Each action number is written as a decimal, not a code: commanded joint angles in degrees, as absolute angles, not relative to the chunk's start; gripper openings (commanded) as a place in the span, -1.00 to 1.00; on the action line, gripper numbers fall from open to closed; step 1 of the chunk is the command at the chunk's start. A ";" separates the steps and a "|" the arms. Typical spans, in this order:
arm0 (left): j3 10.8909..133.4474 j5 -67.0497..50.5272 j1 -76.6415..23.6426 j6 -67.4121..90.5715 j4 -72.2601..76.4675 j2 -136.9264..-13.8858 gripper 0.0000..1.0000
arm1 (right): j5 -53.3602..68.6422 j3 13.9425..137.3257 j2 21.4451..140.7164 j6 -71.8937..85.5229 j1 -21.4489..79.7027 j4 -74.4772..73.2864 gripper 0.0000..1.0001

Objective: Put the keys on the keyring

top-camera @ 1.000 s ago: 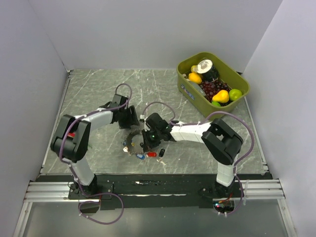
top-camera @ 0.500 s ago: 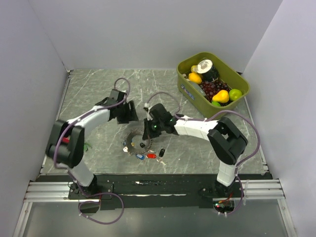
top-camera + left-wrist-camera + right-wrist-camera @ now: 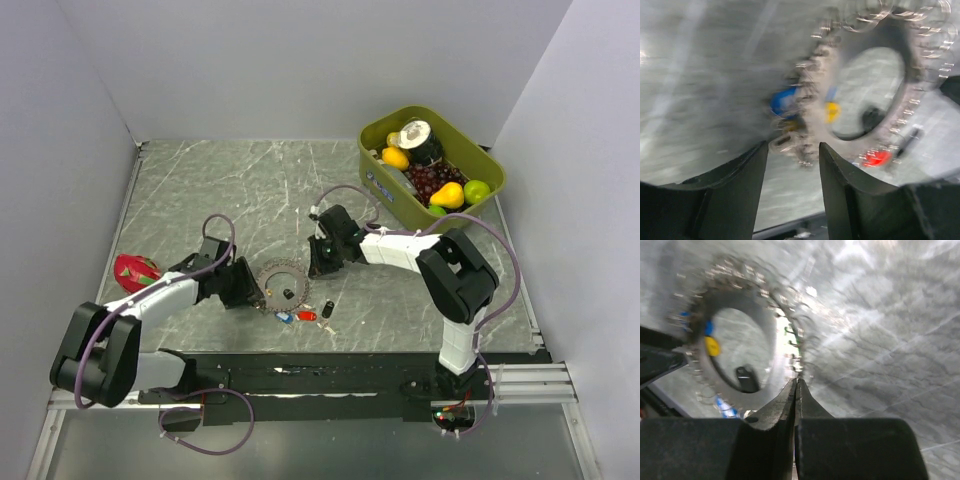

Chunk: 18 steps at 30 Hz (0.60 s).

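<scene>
The keyring [image 3: 283, 266], a ridged grey ring, lies flat on the table near its front. One black key [image 3: 288, 294] rests inside it. A blue key [image 3: 285, 317], a red key [image 3: 307, 315] and another black key [image 3: 327, 309] lie just in front of it. My left gripper [image 3: 255, 290] is low at the ring's left edge, open, with nothing between its fingers [image 3: 847, 185]. Its view is blurred and shows the keyring [image 3: 911, 57], the blue key [image 3: 784, 101] and the red key [image 3: 876, 158]. My right gripper [image 3: 315, 268] is shut, its tips [image 3: 796, 381] at the keyring's [image 3: 769, 335] right edge.
An olive bin [image 3: 376, 178] holding toy fruit stands at the back right. A red fruit-like object [image 3: 136, 268] lies at the left, by my left arm. A small yellow tag [image 3: 712, 346] sits on the ring's inner side. White walls enclose the table.
My left arm swung from behind the ring to its near left, and its jaws narrowed. My right gripper pulled back from over the ring to its right edge.
</scene>
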<state>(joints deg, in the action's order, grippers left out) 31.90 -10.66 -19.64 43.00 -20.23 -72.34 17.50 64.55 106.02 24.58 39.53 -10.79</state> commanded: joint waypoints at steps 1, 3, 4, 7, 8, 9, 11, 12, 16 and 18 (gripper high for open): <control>29.89 -17.83 -19.86 47.98 -8.89 -75.58 0.06 | 16.87 65.05 107.40 25.31 39.81 -11.96 -0.92; 30.32 -19.15 -19.86 48.69 -5.38 -79.43 0.06 | 17.57 64.17 107.75 25.58 39.90 -11.34 -0.92; 31.02 -19.33 -19.86 48.43 -4.93 -81.02 0.05 | 18.19 63.99 107.75 25.75 39.99 -11.08 -0.92; 34.53 -19.42 -19.86 46.85 -4.04 -86.47 0.05 | 19.24 62.49 107.67 25.84 40.25 -10.72 -0.92; 35.59 -19.42 -19.78 46.41 -4.04 -87.70 0.04 | 19.86 62.06 107.23 25.84 40.43 -10.55 -0.92; 38.03 -19.08 -19.86 45.80 -4.30 -90.06 0.04 | 20.39 61.27 106.97 25.84 40.78 -10.11 -0.93; 41.03 -18.46 -19.86 43.60 -5.62 -92.54 0.03 | 21.18 60.74 106.35 26.01 41.39 -10.11 -0.93; 44.26 -18.28 -19.86 42.72 -6.50 -94.99 0.02 | 21.18 60.21 106.00 26.19 42.44 -10.02 -0.93; 53.07 -18.02 -19.86 37.37 -11.76 -100.89 0.01 | 22.06 58.89 104.15 28.47 44.73 -9.05 -0.93; 58.69 -17.49 -19.95 34.21 -14.05 -104.49 0.01 | 22.50 59.15 103.89 29.70 46.40 -8.70 -0.93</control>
